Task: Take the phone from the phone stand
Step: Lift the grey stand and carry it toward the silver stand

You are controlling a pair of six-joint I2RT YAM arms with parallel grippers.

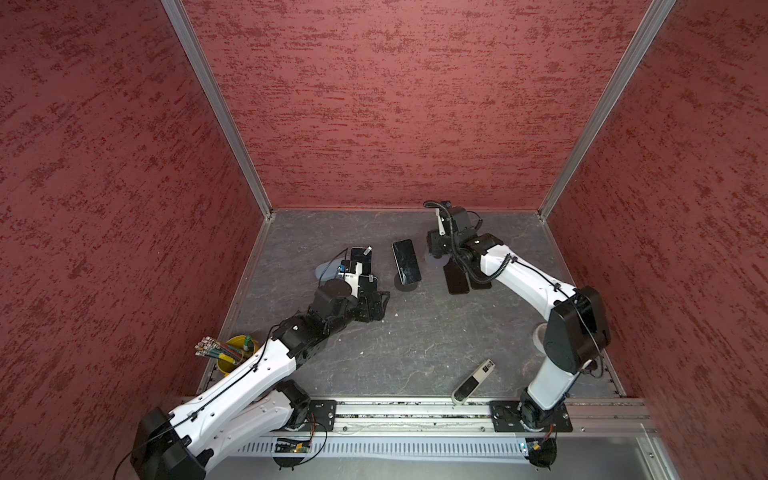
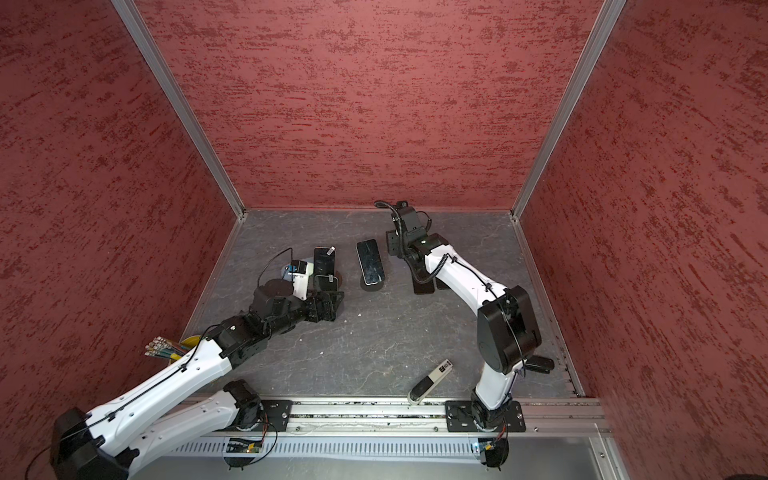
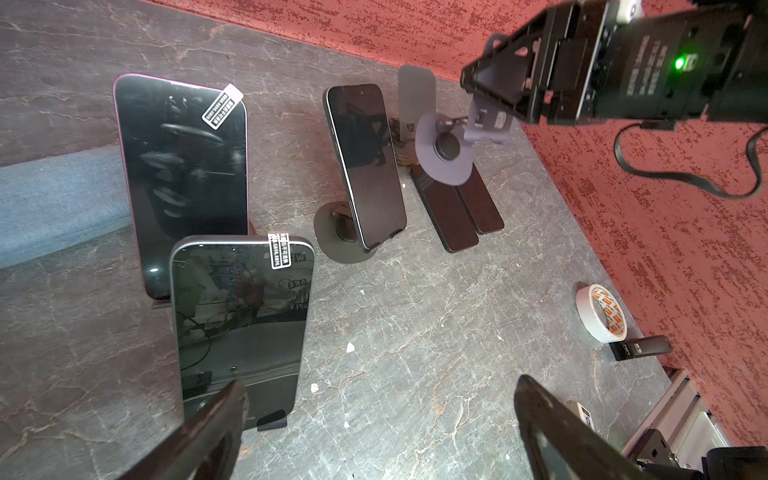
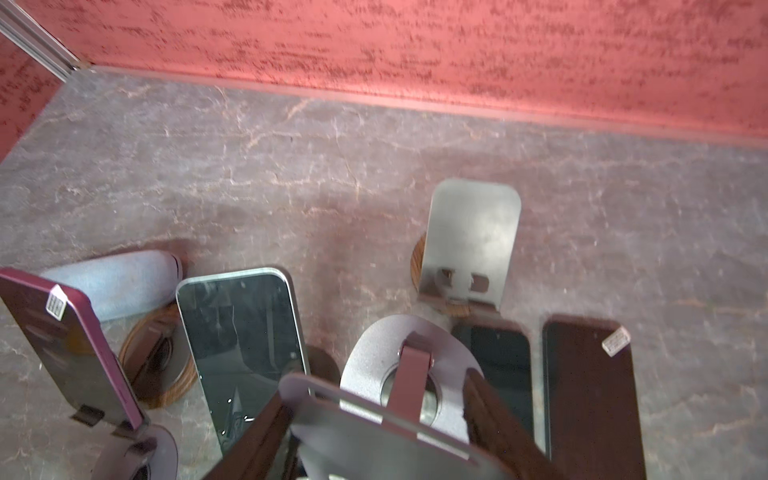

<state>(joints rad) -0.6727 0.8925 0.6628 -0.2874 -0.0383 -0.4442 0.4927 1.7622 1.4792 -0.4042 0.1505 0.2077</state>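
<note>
Three phones rest on stands: a pink one [image 3: 183,178], a silver one [image 3: 241,328] and a black one [image 3: 365,166] on a round dark stand [image 3: 336,237]. My left gripper [image 3: 374,419] is open and empty, one finger [image 3: 220,432] just beside the silver phone. In a top view it [image 1: 376,301] sits left of the black phone [image 1: 406,262]. My right gripper [image 4: 382,415] is shut on the plate of an empty grey phone stand [image 4: 374,432], held off the table above two phones lying flat [image 4: 590,395]. In a top view it [image 1: 434,249] is right of the black phone.
An empty silver stand [image 4: 473,237] is near the back wall. A blue-grey roll [image 3: 62,203] lies behind the pink phone. A tape roll [image 3: 602,316] and small black device [image 3: 642,347] sit by the right wall. A yellow pencil cup [image 1: 237,353] and a remote [image 1: 473,380] are up front.
</note>
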